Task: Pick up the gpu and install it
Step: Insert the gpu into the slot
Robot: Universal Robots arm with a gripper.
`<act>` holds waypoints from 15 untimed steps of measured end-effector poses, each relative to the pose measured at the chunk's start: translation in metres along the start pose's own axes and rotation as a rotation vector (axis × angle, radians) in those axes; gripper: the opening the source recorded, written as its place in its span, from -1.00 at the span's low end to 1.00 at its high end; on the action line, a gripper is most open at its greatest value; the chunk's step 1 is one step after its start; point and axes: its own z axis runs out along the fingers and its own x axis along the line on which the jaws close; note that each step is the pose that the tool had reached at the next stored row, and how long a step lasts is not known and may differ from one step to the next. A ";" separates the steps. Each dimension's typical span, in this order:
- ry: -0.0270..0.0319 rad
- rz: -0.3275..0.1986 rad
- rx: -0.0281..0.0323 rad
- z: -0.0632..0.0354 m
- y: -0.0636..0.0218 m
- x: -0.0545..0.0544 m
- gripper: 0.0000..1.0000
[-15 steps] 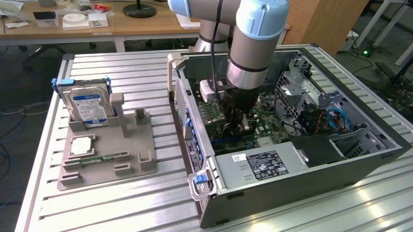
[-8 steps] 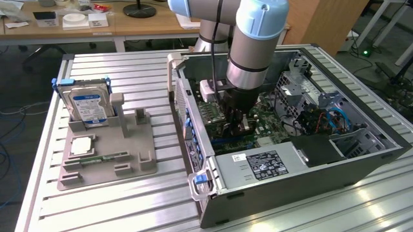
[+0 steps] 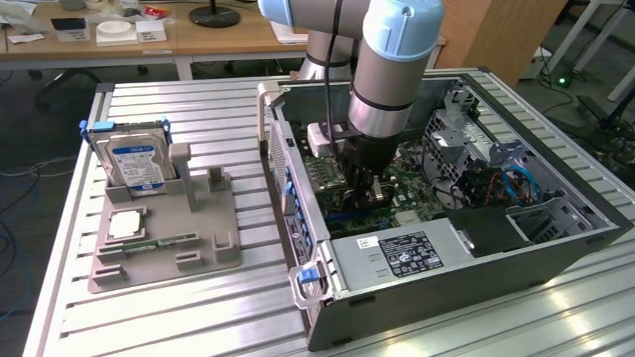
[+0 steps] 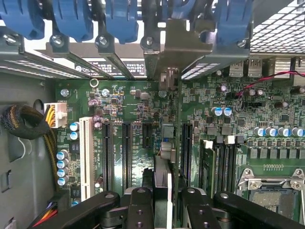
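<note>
gpu (image 4: 167, 143) pinched on edge between the two black fingers (image 4: 138, 205) of the gripper (image 4: 162, 195), jaws part-closed on its flat faces. It hangs inside the computer case (image 3: 466, 275), over the motherboard (image 4: 133, 102). Held on edge, I judge, so its bottom connector can meet one of the long black slots (image 4: 126, 152) running alongside it, with the metal bracket (image 4: 183, 45) pointed at the rear openings under the blue clips (image 4: 71, 19). The card's own body hides its lower edge and the slot beneath: touching or clear, cannot tell. In the exterior view the arm (image 3: 397, 59) and gripper cover most of the card. Farther off, about nine o'clock from the gripper, a grey tray (image 3: 159, 260) holds a hard drive (image 3: 139, 163) upright and a memory stick (image 3: 163, 243) standing on its long edge, well apart from the case.
</note>
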 end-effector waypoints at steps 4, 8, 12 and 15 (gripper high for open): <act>-0.0001 -0.006 0.0000 0.0000 0.0001 0.000 -0.45; -0.0002 -0.009 -0.0001 0.0000 0.0000 0.000 -0.45; -0.0002 -0.009 -0.0001 0.0003 0.0000 0.000 -0.45; -0.0003 -0.009 -0.0001 0.0013 0.0000 0.000 -0.45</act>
